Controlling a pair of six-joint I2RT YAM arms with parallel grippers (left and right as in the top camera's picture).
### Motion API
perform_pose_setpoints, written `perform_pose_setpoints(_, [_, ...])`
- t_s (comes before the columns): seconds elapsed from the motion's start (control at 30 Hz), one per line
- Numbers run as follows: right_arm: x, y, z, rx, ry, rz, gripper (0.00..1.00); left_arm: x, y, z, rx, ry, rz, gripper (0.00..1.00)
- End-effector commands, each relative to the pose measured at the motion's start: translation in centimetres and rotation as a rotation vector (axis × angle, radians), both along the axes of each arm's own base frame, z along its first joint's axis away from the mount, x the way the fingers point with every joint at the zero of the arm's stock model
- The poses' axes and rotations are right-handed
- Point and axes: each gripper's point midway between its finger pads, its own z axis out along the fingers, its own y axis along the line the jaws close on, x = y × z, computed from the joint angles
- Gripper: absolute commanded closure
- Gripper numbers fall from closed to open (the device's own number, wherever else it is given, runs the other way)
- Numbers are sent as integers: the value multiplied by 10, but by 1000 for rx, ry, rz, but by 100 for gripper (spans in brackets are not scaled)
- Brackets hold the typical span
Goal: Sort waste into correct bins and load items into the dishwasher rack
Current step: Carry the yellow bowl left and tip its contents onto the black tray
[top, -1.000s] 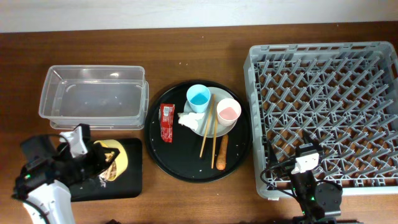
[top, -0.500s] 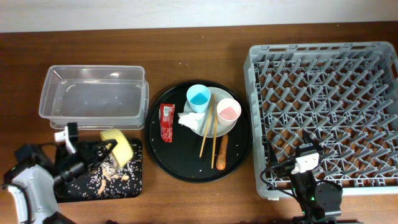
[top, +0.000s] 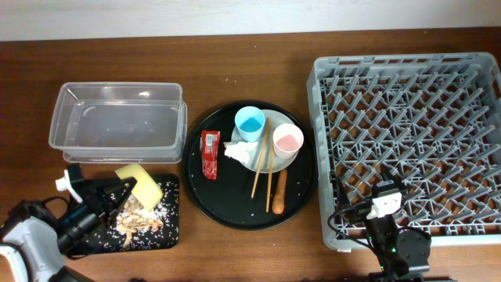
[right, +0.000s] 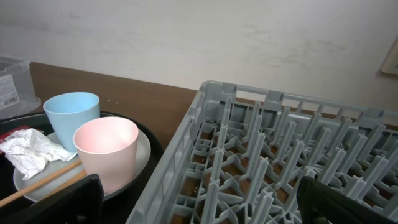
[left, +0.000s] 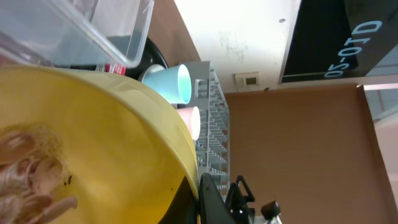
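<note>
1. The left gripper (top: 119, 190) is closed on the rim of the yellow bowl (top: 141, 182), holding it tipped on edge. Since a second ago, the arm has lifted a little.
2. In the left wrist view the bowl's inside fills the lower left of the frame, with brownish bits clinging to its wall.
3. Directly below the bowl's lip, the food scraps (top: 135, 222) lie heaped on the flat black tray (top: 168, 233), with rice-like grains scattered round them. A second ago this tray was nearly bare; the pile has grown since half a second ago.
4. Just beyond the gripper, the clear tub (top: 117, 121) sits unchanged.
5. Further out to the gripper's right, the round black tray (top: 227, 205) carries the red wrapper (top: 210, 153), tissue (top: 239, 151), blue cup (top: 250, 122), pink cup (top: 288, 140), plate (top: 275, 163), chopsticks (top: 261, 168) and sausage stick (top: 279, 192), none of them moved.
6. The right gripper (top: 386, 205) rests at the near edge of the dishwasher rack (top: 407, 117), fingers spread wide, holding nothing, in the same position as before.
</note>
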Motion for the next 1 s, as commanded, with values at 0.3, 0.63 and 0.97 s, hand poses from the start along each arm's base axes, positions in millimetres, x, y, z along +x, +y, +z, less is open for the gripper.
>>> perform_pose_setpoints(0.3, [0,2,-3,12,8,6,2,0,-2,11,-24,-66,7,100])
perform_pose_setpoints(0.63, [0,1,-3,12,8,6,2,-2,-10,22,-10,-148,-10,100])
perform_pose_setpoints(0.97, [0,1,-3,12,8,6,2,-6,-12,23,20,-102,-43,100])
